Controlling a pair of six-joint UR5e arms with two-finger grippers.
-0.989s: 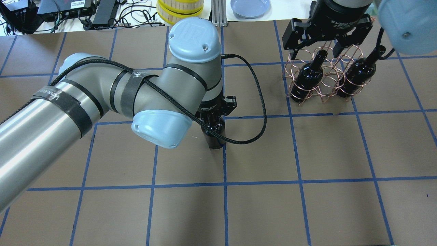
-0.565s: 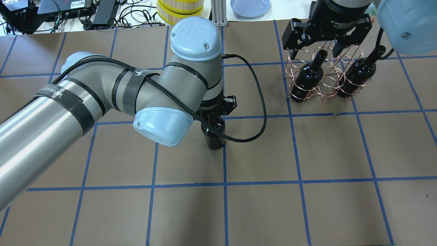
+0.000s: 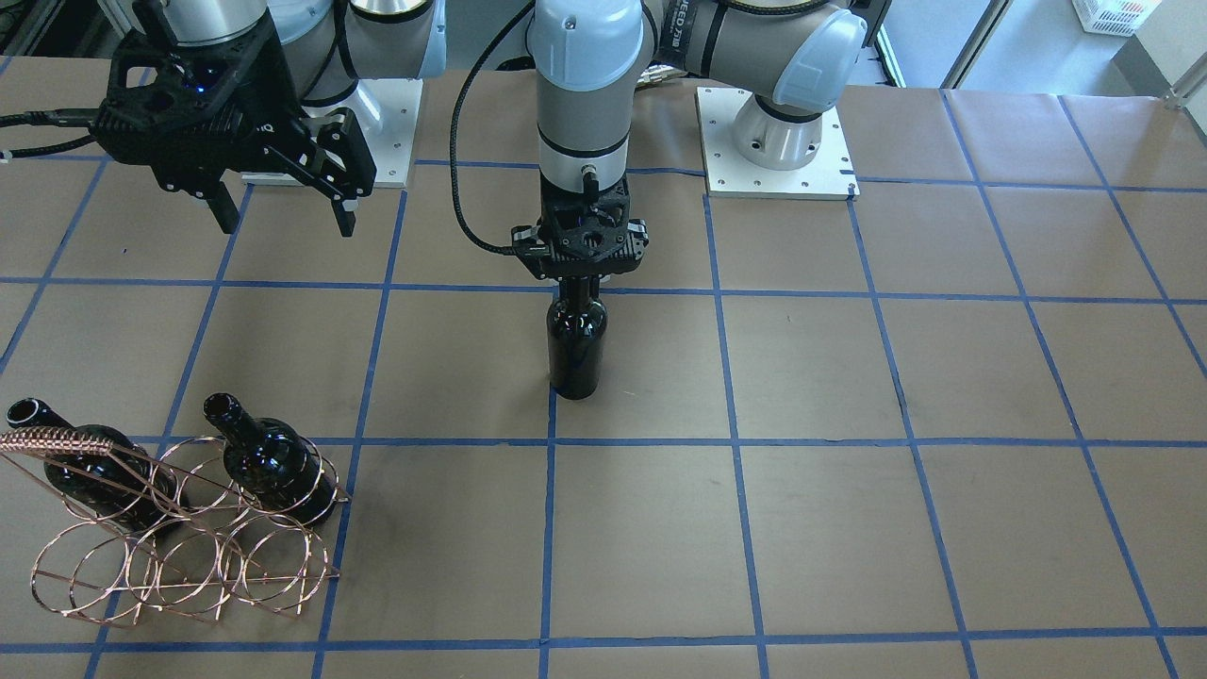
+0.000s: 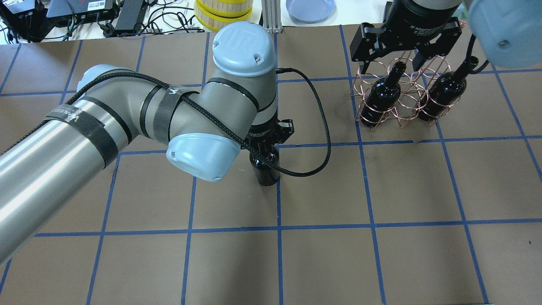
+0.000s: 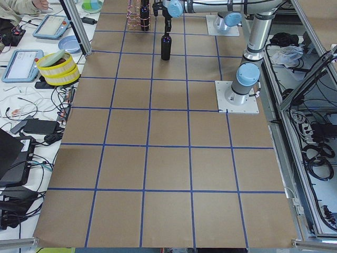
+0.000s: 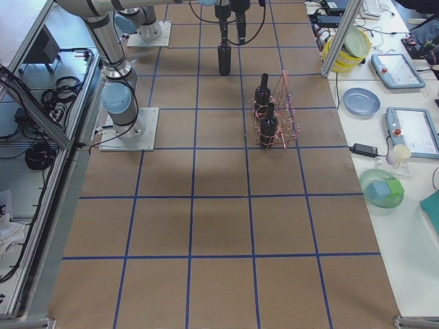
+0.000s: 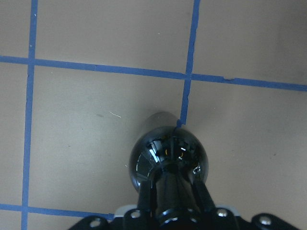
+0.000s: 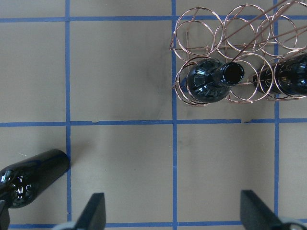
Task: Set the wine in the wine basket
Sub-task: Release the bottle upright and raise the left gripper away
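Brown paper tabletop (image 4: 381,254) with a blue tape grid (image 4: 368,224) is carrying everything. Left arm (image 4: 127,123) is reaching in over the middle of the tabletop, with a black braided cable (image 4: 326,140) looping off its wrist. Right arm (image 4: 499,29) is hanging over the far corner on the robot's right.

Wine basket (image 4: 406,99), copper wire rings with a twisted handle (image 3: 57,438), is sitting on the tabletop under the right arm. It is well apart from the wine. Two dark bottles are already leaning in its rings: one bottle (image 4: 383,95) in the end ring nearer the table's middle, the other bottle (image 4: 446,91) in the far end ring. The rings between them are showing empty.

The wine (image 3: 576,344), a glossy near-black bottle, is standing upright mid-table, its base right beside one of the blue tape lines. Whether the base is touching the paper or just off it cannot be told.

Left pincer (image 3: 582,278) is pointing straight down and is clamped on the wine's neck. In the left wrist view the fingers (image 7: 146,194) are pressing on either side of the neck.

Right pincer (image 4: 390,67) is hovering above the wine basket with its fingers (image 8: 93,211) spread wide apart, gripping nothing.
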